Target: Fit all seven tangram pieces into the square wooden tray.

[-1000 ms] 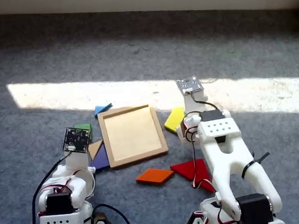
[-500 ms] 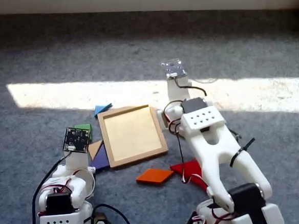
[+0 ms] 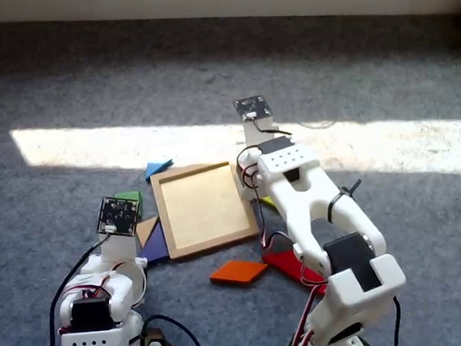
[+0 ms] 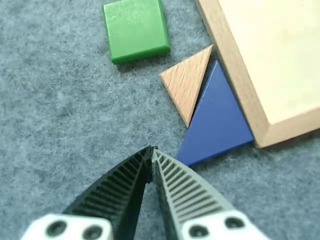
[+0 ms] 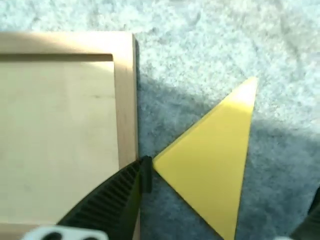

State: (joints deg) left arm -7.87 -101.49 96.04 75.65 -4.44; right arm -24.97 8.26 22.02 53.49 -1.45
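Tray (image 3: pixel 202 169): square, wooden, bare inside. None of the seven pieces is seated yet. Just outside its rim on the right arm's side, the yellow triangle (image 5: pixel 212 165) lies flat on the carpet (image 3: pixel 67 97). One corner is at or touching the rim; cannot tell which.

The right gripper (image 5: pixel 230 197) hangs over it, spread wide and holding nothing. One finger (image 5: pixel 122 200) is down by the tray's outer edge at that corner, the other out past the triangle's far side.

Off the tray's near corner, toward the arm bases, lie the red triangle (image 3: pixel 288 262) and the orange parallelogram (image 3: pixel 239 271).

On the tray's opposite side, the wooden triangle (image 4: pixel 186 90) and dark blue triangle (image 4: pixel 215 122) sit against the rim. The green square (image 4: pixel 136 29) is a little beyond them, and the light blue triangle (image 3: pixel 159 168) is off the far corner. The left gripper (image 4: pixel 151 152) is pinched closed on nothing, over carpet just short of the dark blue triangle.

Risks, as I judge them:
- The piece is thin and flat on soft pile, so closing fingers may ride over it or only skid it.
- The inner finger has almost no room beside the rim. It could land on the wood or shove the tray into the pieces on its other side.
- Squeezing across slanted edges may spin the triangle out of the grip.
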